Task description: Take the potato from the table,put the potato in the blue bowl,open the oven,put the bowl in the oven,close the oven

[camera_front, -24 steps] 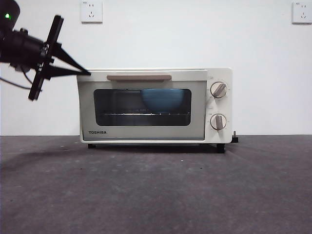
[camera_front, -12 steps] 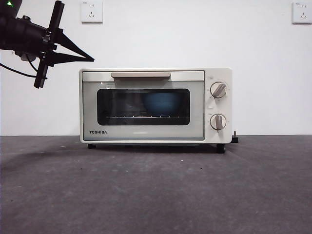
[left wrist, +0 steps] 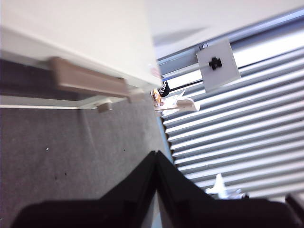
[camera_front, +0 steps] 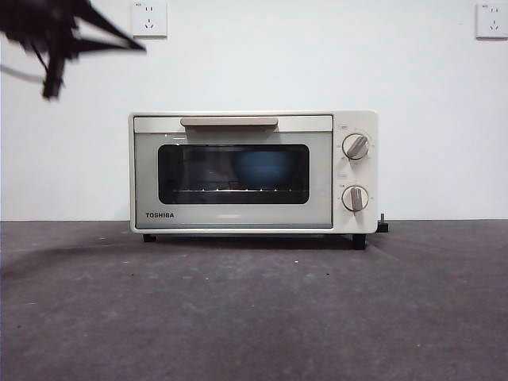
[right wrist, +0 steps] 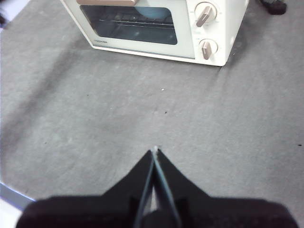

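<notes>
The cream-white TOSHIBA oven (camera_front: 252, 171) stands on the dark grey table (camera_front: 254, 309) with its glass door shut. Through the glass the blue bowl (camera_front: 265, 168) shows on the rack; the potato is hidden. My left gripper (camera_front: 136, 46) hangs high above the oven's left top corner, jaws shut and empty. In the left wrist view the gripper (left wrist: 156, 156) is well clear of the beige handle (left wrist: 88, 81). My right gripper (right wrist: 156, 152) is shut over bare table, well back from the oven (right wrist: 156, 26).
Two wall sockets (camera_front: 149, 19) sit high on the white wall behind. A black plug (camera_front: 382, 225) lies at the oven's right rear. Window blinds (left wrist: 237, 123) show in the left wrist view.
The oven door has swung fully shut. My left gripper has risen from the oven's top left edge to the upper left corner of the front view.
</notes>
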Tool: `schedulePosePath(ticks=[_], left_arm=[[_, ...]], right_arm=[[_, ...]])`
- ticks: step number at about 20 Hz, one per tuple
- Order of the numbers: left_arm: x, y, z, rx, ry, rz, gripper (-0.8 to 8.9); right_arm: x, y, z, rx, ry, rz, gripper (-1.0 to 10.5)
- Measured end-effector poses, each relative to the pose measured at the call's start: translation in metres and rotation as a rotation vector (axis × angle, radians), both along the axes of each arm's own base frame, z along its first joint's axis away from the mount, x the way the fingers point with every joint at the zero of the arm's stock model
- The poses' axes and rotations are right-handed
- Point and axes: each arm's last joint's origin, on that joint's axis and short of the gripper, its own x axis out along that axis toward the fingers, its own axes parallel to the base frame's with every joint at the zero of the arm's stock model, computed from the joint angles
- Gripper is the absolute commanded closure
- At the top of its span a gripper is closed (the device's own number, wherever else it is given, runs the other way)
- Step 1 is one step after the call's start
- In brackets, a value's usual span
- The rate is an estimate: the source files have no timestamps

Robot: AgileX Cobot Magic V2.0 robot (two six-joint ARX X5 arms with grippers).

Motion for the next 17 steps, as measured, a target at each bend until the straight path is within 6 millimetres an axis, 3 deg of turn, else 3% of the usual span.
schedulePosePath(ticks=[5, 11, 14, 17], left_arm=[[-0.068, 0.004, 0.034, 0.245, -0.155, 0.049, 8.20], [-0.144, 0.012, 0.042, 0.656, -0.176, 0.095, 8.18], [-0.166, 0.015, 0.045, 0.785, -0.189, 0.137, 8.18], [-0.171, 0.016, 0.048, 0.799, -0.212, 0.150, 8.18]], right_arm=[[0.005, 0.001, -0.002, -0.009, 0.018, -0.005, 9.5], [0.022, 0.004, -0.008, -0.024, 0.086, -0.004, 9.5], [0.035, 0.007, -0.014, -0.035, 0.139, -0.003, 9.5], [0.046, 0.009, -0.020, -0.053, 0.185, -0.012, 9.5]])
